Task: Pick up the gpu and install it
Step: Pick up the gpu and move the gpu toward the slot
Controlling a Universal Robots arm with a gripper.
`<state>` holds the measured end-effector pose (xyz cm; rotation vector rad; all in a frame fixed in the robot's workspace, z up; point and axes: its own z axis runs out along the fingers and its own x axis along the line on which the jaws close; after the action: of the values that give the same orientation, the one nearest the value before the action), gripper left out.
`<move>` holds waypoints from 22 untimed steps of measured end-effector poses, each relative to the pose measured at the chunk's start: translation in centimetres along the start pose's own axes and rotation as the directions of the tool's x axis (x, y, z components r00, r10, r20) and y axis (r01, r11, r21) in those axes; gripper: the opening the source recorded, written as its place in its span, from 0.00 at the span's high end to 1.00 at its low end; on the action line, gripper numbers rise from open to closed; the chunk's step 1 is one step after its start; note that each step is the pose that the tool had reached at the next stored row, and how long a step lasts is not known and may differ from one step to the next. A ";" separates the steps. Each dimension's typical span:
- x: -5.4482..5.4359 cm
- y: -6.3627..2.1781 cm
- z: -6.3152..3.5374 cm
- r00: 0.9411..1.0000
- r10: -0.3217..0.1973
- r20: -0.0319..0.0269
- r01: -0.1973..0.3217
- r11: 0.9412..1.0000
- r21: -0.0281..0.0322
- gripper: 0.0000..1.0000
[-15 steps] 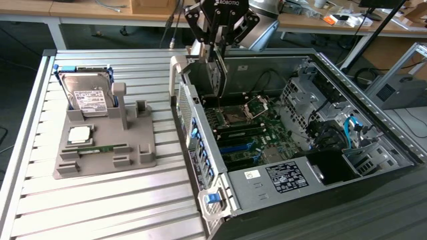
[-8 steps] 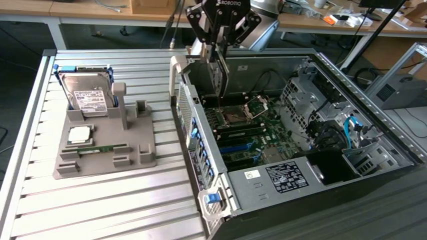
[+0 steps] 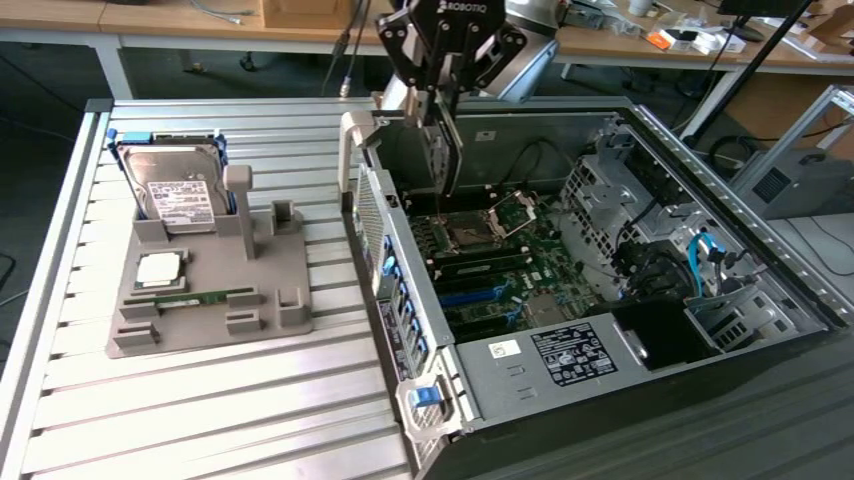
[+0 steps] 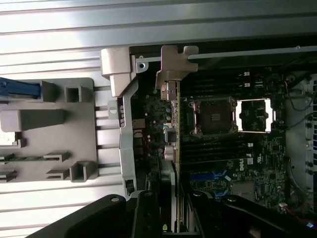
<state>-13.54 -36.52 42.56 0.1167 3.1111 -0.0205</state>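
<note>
1. well, the gripper (image 3: 446, 100) is hanging at twelve o'clock in the exterior view, over the back part of the open computer case (image 3: 400, 250), and it is pointing straight down.
2. its fingers (image 4: 147, 210) are standing narrow and are pinching the gpu (image 3: 451, 150) on both flat sides, so the hand is holding the card.
3. the gpu is hanging upright and edge-on, looking like a thin dark strip. its lower end is about level with the rim of the case, still well above the motherboard (image 3: 507, 275).
4. in the wrist view the card is showing as a narrow line just beside the cpu socket (image 4: 214, 116). the silver bracket (image 4: 174, 62) at its far end is sitting near the wall of the case.
5. the case is lying on its side with the inside open to the camera, and it is taking the three o'clock half of the exterior view.
6. at nine o'clock from the case, a grey holder (image 3: 274, 300) is resting on the slatted metal table (image 3: 200, 400), well apart from the gripper.
7. in this holder a silver hard drive (image 3: 180, 195) with a white label is standing upright at the twelve o'clock end. a square chip (image 3: 160, 267) is lying near the middle, and a green ram stick (image 3: 194, 298) is lying at six o'clock from the chip.
</note>
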 end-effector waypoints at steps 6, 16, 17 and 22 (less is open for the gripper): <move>-0.3 0.03 0.10 1.000 0.000 0.000 0.000 1.000 0.004 0.73; -0.8 0.07 0.24 1.000 0.000 0.001 0.000 1.000 0.010 0.73; -0.9 0.07 0.26 1.000 0.000 0.001 0.000 1.000 0.011 0.73; -1.2 0.10 0.39 1.000 0.000 0.001 0.000 1.000 0.013 0.73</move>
<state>-12.28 -36.52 42.21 0.1164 3.1103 -0.0407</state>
